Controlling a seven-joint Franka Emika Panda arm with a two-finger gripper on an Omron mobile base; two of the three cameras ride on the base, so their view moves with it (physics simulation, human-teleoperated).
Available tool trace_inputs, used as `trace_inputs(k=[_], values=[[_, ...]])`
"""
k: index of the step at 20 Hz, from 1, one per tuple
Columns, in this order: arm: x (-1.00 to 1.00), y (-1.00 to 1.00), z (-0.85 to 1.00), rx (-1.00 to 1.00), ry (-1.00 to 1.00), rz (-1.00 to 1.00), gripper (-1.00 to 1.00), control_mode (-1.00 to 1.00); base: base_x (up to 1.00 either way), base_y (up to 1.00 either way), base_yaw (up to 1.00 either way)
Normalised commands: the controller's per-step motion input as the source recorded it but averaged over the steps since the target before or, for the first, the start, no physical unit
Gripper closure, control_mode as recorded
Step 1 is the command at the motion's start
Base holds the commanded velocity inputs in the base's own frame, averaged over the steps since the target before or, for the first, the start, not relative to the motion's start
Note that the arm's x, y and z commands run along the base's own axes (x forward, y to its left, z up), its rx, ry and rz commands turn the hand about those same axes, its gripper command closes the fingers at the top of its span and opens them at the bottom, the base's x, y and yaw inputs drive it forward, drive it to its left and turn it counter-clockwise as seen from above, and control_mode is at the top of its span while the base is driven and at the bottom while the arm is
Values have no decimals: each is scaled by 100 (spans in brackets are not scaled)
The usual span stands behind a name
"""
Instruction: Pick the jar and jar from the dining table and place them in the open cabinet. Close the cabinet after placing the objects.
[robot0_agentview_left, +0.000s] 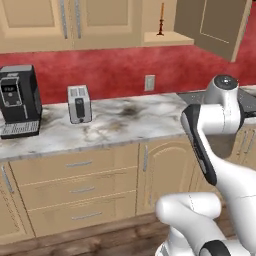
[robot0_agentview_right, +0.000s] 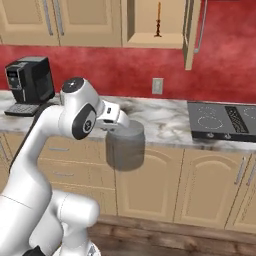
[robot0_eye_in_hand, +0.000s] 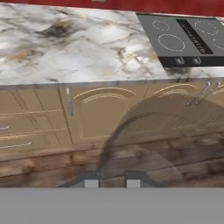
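The two-finger gripper (robot0_eye_in_hand: 112, 183) is clenched on a translucent grey cylindrical jar (robot0_agentview_right: 125, 145), held in front of the white-grey marble counter (robot0_agentview_right: 165, 122). On that counter sits a black cooktop (robot0_agentview_right: 222, 120). Above the counter, the light tan wooden cabinet (robot0_agentview_right: 155, 22) stands open, 1 slim dark candlestick (robot0_agentview_right: 158, 21) inside.
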Motion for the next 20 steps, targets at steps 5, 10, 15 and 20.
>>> trace_inputs(k=[5,10,15,20], values=[[0,0,0,0,0,0,100,100,78,21,-4],[0,0,0,0,0,0,100,100,18,-3,0],[0,0,0,0,0,0,100,100,52,-16,0],[0,0,0,0,0,0,100,100,16,-9,0]])
